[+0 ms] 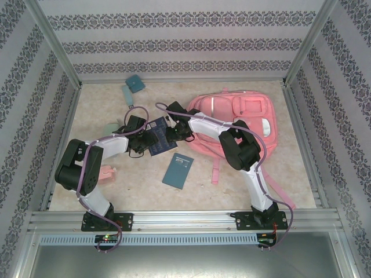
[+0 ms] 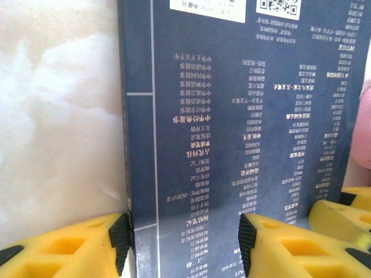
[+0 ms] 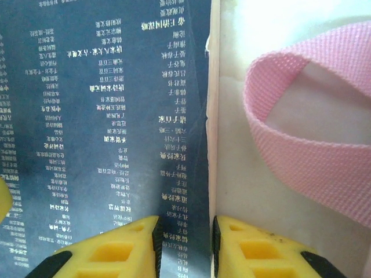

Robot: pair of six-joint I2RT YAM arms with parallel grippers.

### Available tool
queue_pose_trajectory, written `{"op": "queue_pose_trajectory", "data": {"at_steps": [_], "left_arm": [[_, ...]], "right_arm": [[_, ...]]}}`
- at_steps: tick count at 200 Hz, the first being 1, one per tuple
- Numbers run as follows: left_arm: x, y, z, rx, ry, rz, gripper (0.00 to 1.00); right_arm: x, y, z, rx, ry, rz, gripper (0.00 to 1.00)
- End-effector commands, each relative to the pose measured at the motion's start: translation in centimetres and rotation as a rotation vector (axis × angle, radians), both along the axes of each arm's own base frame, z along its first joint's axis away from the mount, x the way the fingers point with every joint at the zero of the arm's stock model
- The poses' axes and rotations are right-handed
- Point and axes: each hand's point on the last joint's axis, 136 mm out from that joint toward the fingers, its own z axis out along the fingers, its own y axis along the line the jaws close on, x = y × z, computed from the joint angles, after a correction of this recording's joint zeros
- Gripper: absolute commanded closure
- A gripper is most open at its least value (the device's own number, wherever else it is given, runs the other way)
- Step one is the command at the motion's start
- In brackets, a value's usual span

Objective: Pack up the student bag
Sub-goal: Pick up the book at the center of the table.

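Note:
The student bag (image 1: 237, 119), a large pink backpack, lies flat at centre right, and one of its pink straps (image 3: 301, 145) loops beside the right fingers. A dark blue book (image 1: 159, 146) with small printed text lies on the table just left of the bag, between both grippers. My left gripper (image 1: 149, 139) is open over the book (image 2: 243, 116). One pad (image 2: 120, 240) stands against the spine edge and the other rests over the cover. My right gripper (image 1: 174, 134) is open only narrowly, astride the book's (image 3: 104, 116) opposite edge. It grips nothing.
A teal notebook (image 1: 178, 169) lies in front of the book. Two teal items (image 1: 134, 84) sit near the back wall, and a small pink item (image 1: 107, 172) lies by the left arm. Patterned walls on metal rails enclose the table.

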Motion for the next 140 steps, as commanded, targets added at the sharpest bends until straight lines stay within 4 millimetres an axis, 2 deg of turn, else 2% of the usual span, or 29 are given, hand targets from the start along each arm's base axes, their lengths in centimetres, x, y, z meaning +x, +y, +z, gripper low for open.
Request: {"op": "queue_pose_trajectory", "data": {"at_steps": [1, 29, 45, 66, 89, 111, 140], "left_arm": [[0.6, -2.1, 1.3, -0.134, -0.071, -0.044, 0.45], [1.6, -4.1, 5.8, -0.292, -0.217, -0.107, 0.47], [1.9, -4.3, 7.0, -0.295, -0.251, -0.122, 0.49], [1.5, -3.3, 6.0, -0.205, -0.191, -0.118, 0.58], [1.1, -2.5, 4.9, -0.156, -0.153, -0.107, 0.74], [1.0, -2.3, 4.8, -0.145, -0.153, -0.105, 0.83], [1.0, -2.1, 5.4, -0.134, -0.170, -0.106, 0.92]], "right_arm": [[-3.4, 5.1, 0.7, 0.145, 0.091, 0.124, 0.70], [-3.5, 5.1, 0.6, 0.140, 0.092, 0.123, 0.70], [-3.3, 4.8, 0.7, 0.132, 0.083, 0.117, 0.70], [-2.8, 4.3, 1.1, 0.120, 0.066, 0.104, 0.70], [-2.0, 3.3, 2.3, 0.106, 0.027, 0.082, 0.67], [-0.9, 1.7, 4.2, 0.072, -0.037, 0.046, 0.62], [0.7, -1.5, 7.6, 0.043, -0.121, -0.040, 0.59]]}}
